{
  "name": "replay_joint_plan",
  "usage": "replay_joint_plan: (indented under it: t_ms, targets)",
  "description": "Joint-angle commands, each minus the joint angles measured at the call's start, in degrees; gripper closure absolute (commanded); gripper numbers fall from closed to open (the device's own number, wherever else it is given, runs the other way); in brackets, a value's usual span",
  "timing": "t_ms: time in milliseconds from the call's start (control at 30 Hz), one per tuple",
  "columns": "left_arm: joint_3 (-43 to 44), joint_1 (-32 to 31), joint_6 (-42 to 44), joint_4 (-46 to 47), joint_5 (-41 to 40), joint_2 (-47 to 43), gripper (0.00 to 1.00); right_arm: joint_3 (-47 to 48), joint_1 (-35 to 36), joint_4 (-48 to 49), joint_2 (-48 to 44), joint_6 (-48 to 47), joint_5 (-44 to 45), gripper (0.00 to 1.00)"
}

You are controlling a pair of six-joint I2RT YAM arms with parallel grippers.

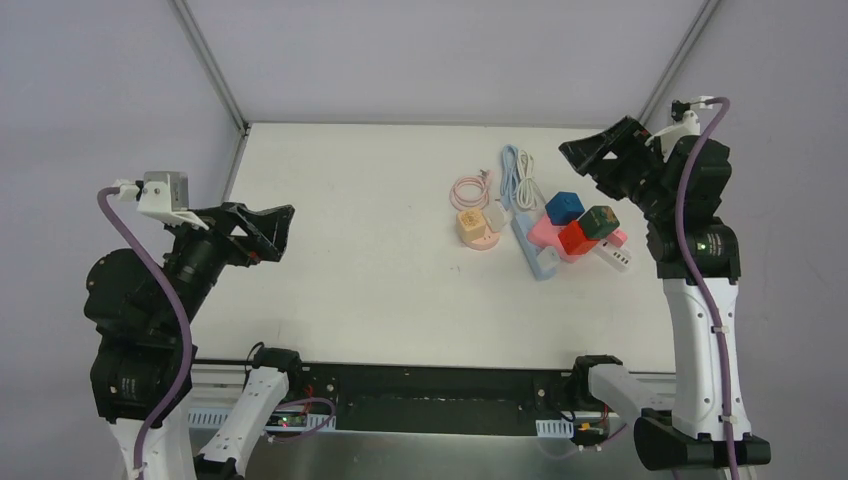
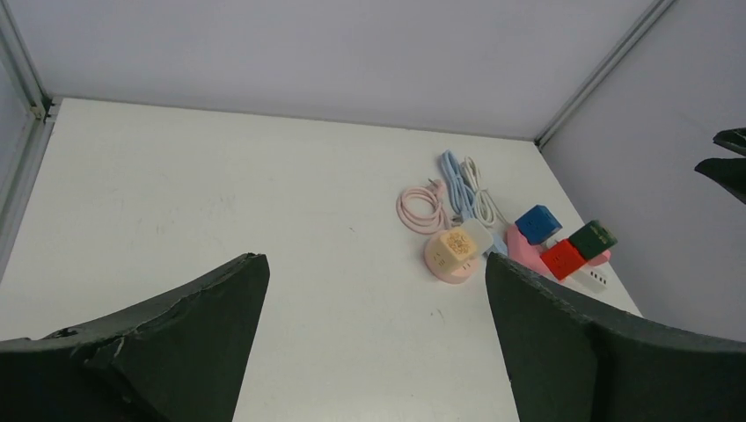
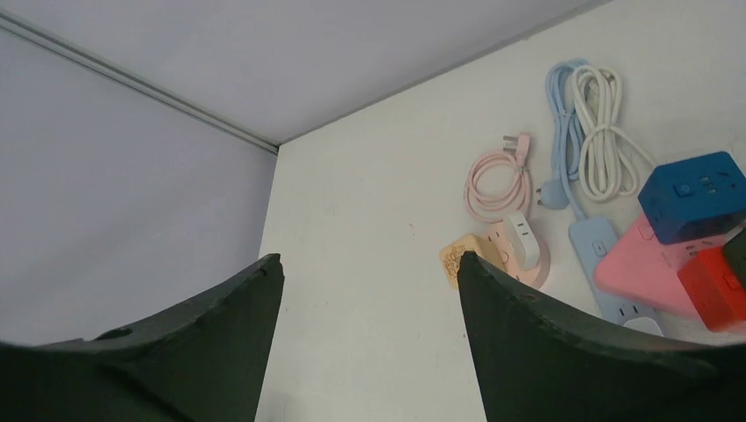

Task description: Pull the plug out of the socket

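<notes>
The small white plastic plug is sitting in the round pink socket, with the left end effector and right end effector both hanging open, well apart from it. Gripping the plug squarely and pulling straight is looking wisest

I am looking at a white table, matte and faintly scuffed, closed in by plain lilac-grey panels: a back wall, a left wall and a right wall. A silver left post and right post stand at its far corners. A black rail runs along its near edge. The light is soft and even.
</notes>
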Motion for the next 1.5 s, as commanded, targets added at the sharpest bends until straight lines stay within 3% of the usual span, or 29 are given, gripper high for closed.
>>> replay_joint_plan:
  t_ms: [0,167,433,533,633,800,1000,1100,1233,1467]
  targets:
    - [-1.9,-0.2,-1.9,1.3,0.2,0.7,0.01,-4.3,-0.3,3.0,-1.9,2.5,-2.2,0.24]
    - [-7.6,-0.2,-5.0,0.8,-3.3,1.2,0.01,-11.7,-0.2,6.9,-0.6,4.3,-10.7,0.22]
    - [-20.8,-0.2,-10.0,3.4,-11.2,1.4,0.01,-17.7,-0.2,5.0,2.8,5.9,-8.0,0.22]
    - [-22.9,-0.2,-8.4,8.1,-1.5,4.0,0.01,-18.8,-0.2,3.2,5.5,6.1,-6.8,0.23]
    - [-24.5,-0.2,-12.7,15.5,4.2,7.8,0.01,-18.5,0.0,0.8,9.4,6.4,-5.9,0.26]
    - [-24.8,-0.2,-19.2,19.7,0.4,15.0,0.02,-15.6,3.4,-1.3,18.4,5.7,-3.7,0.34]
    - [-25.5,-0.2,-20.1,20.1,-2.5,18.8,0.04,-13.4,11.2,2.2,25.3,3.4,5.1,0.29]
    - [-25.7,-0.2,-20.1,19.5,-3.8,19.5,0.04,-12.0,13.3,4.3,28.8,3.9,5.0,0.29]
    - [-27.1,-0.2,-15.5,21.5,0.1,21.4,0.01,-10.4,16.7,10.4,33.4,3.6,4.4,0.28]
    - [-21.8,-0.2,-8.8,11.5,6.4,29.4,0.06,-2.7,19.9,8.6,43.8,2.8,8.6,0.25]
